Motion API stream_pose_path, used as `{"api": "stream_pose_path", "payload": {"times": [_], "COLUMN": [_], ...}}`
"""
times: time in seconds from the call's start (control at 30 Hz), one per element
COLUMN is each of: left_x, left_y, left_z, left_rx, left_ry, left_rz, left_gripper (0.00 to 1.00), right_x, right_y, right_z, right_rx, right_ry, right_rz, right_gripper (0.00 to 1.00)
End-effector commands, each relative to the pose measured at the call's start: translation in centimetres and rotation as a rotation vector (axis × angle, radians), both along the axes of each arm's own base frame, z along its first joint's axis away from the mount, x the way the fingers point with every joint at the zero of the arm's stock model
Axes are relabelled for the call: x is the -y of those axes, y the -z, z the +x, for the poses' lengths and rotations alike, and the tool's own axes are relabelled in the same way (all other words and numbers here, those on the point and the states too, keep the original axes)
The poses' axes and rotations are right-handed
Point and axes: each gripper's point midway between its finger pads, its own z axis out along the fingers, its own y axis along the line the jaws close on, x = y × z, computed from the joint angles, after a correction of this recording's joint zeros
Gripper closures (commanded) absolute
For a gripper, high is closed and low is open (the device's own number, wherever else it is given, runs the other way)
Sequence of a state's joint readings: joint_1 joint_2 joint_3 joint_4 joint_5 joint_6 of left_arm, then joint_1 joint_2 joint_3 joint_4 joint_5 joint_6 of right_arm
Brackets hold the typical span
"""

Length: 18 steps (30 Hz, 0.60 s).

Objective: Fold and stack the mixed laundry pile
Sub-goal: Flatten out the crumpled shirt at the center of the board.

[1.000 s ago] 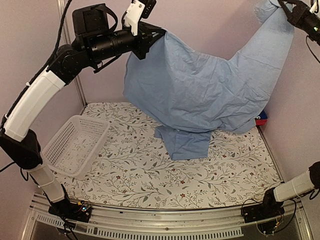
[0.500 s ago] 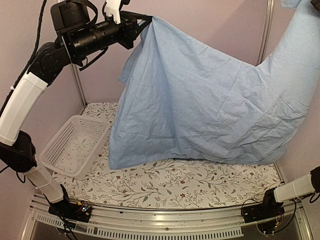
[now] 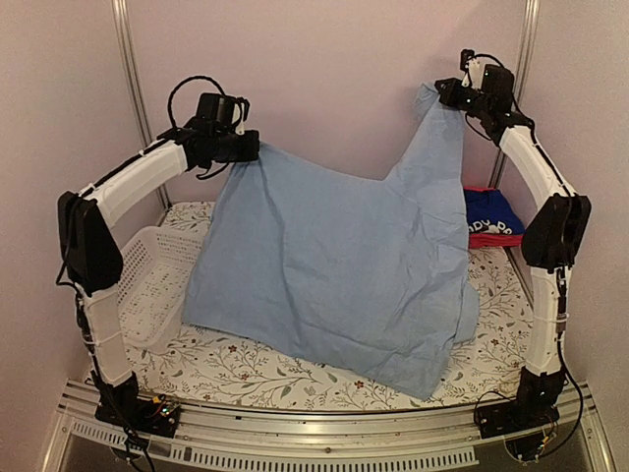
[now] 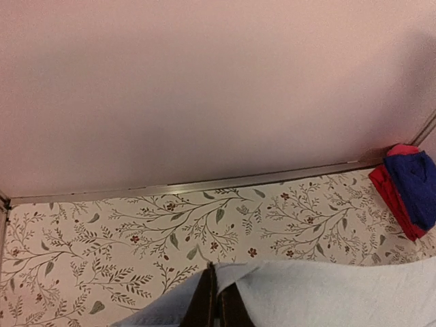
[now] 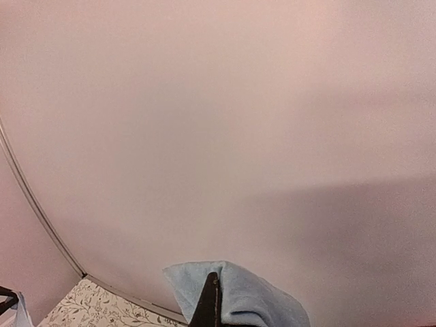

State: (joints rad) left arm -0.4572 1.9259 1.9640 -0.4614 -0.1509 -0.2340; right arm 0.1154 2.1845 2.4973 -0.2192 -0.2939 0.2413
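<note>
While left fingers (image 4: 203, 306) and right fingers (image 5: 208, 310) stay clamped on the light-blue shirt (image 3: 334, 265), it now hangs lower.

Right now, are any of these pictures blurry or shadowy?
Top external: sharp, evenly lit, posts lean from lens distortion. Left wrist: soft, the light-blue shirt hazy up close. Right wrist: mostly wall, a broad shadow lower right, the right gripper a dark silhouette.

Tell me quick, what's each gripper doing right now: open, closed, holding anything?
Left gripper: closed, holding the light-blue shirt by an edge.
Right gripper: closed, holding another part of that shirt up.
</note>
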Motion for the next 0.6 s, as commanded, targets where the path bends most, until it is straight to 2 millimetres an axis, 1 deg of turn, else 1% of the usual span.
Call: {"api": "stream_pose_path", "payload": {"times": [0.0,0.03,0.07,0.1,0.13,0.17,0.2,0.23,0.27,0.3,0.33,0.37,0.43,0.47,0.5,0.53,0.57], "left_x": [-2.5,-2.6,-2.8,-2.8,-3.2,-3.9,-4.5,-5.3,-6.1,-7.0,-7.6,-7.9,-7.7,-7.2,-5.8,-4.7,-3.1], "left_y": [4.7,6.7,8.3,9.7,11.2,12.3,13.5,14.4,15.3,15.5,15.6,15.2,14.2,13.6,13.3,12.1,11.9], "left_z": [5.1,5.8,6.4,6.7,7.2,7.6,8.0,8.3,8.4,8.7,8.8,8.9,8.4,7.9,7.0,5.8,4.3], "left_rx": [-0.098,-0.138,-0.173,-0.2,-0.229,-0.261,-0.294,-0.317,-0.348,-0.358,-0.359,-0.35,-0.335,-0.328,-0.323,-0.305,-0.305], "left_ry": [-0.121,-0.137,-0.153,-0.161,-0.187,-0.215,-0.232,-0.263,-0.288,-0.311,-0.329,-0.321,-0.285,-0.254,-0.199,-0.156,-0.09], "left_rz": [-0.111,-0.112,-0.116,-0.124,-0.137,-0.151,-0.157,-0.162,-0.158,-0.152,-0.137,-0.113,-0.071,-0.048,-0.015,0.016,0.06], "left_gripper": [1.0,1.0,1.0,1.0,0.99,0.94,0.87,0.72,0.53,0.25,0.07,0.01,0.0,0.0,0.0,0.0,0.0], "right_x": [-1.4,-1.9,-2.5,-2.9,-3.2,-3.6,-3.7,-3.6,-3.4,-3.0,-2.5,-1.9,-1.4,-1.1,-1.0,-1.7,-2.7], "right_y": [1.0,3.5,5.4,7.1,9.6,11.5,13.0,13.8,14.8,15.4,16.2,16.1,16.9,17.8,18.9,19.7,21.1], "right_z": [2.8,4.2,5.1,5.8,6.7,7.0,7.1,6.8,6.5,6.0,5.5,4.3,2.5,1.6,0.0,-1.5,-3.1], "right_rx": [0.088,0.053,0.022,-0.025,-0.08,-0.147,-0.195,-0.238,-0.279,-0.319,-0.358,-0.397,-0.464,-0.516,-0.588,-0.634,-0.691], "right_ry": [-0.085,-0.095,-0.114,-0.122,-0.117,-0.113,-0.109,-0.101,-0.089,-0.066,-0.036,-0.014,0.003,0.01,0.001,-0.051,-0.117], "right_rz": [0.109,0.131,0.149,0.174,0.181,0.181,0.167,0.157,0.142,0.129,0.106,0.087,0.036,0.014,-0.01,-0.014,-0.011], "right_gripper": [1.0,0.93,0.74,0.42,0.12,0.02,0.01,0.01,0.01,0.01,0.01,0.01,0.01,0.01,0.01,0.01,0.03]}}
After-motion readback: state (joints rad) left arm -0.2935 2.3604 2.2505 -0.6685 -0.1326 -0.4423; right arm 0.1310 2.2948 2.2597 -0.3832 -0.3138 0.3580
